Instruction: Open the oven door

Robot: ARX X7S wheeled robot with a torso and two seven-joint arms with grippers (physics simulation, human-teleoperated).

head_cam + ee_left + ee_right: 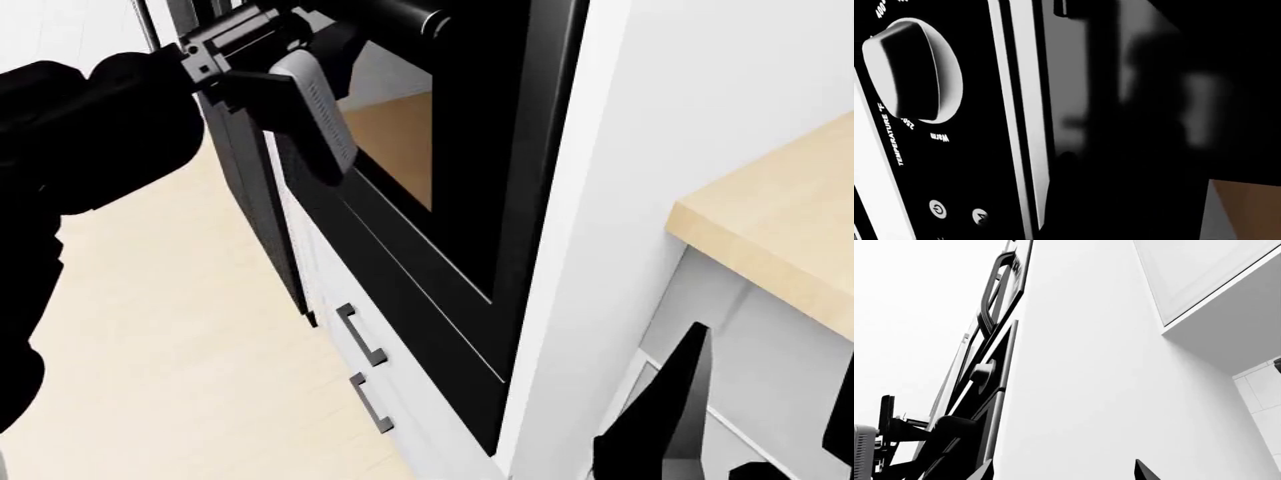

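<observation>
The oven door (400,150) is glossy black, and its tinted window reflects the wood floor. It is set in a white cabinet column. My left gripper (318,135) is at the door's upper edge, below a dark knob (400,15). One grey finger (314,105) lies across the door frame; the other finger is hidden, but the bar handle shows. The left wrist view shows the temperature knob (914,70) and two round buttons on the control panel and a dark glossy surface (1154,125). My right gripper (1064,471) hangs low beside the column, open and holding nothing.
A narrow black slab (274,230) stands out from the oven front below the left gripper. White drawers with dark handles (360,340) sit under the oven. A wooden countertop (774,230) lies to the right. Higher up the front is another looped handle (994,290).
</observation>
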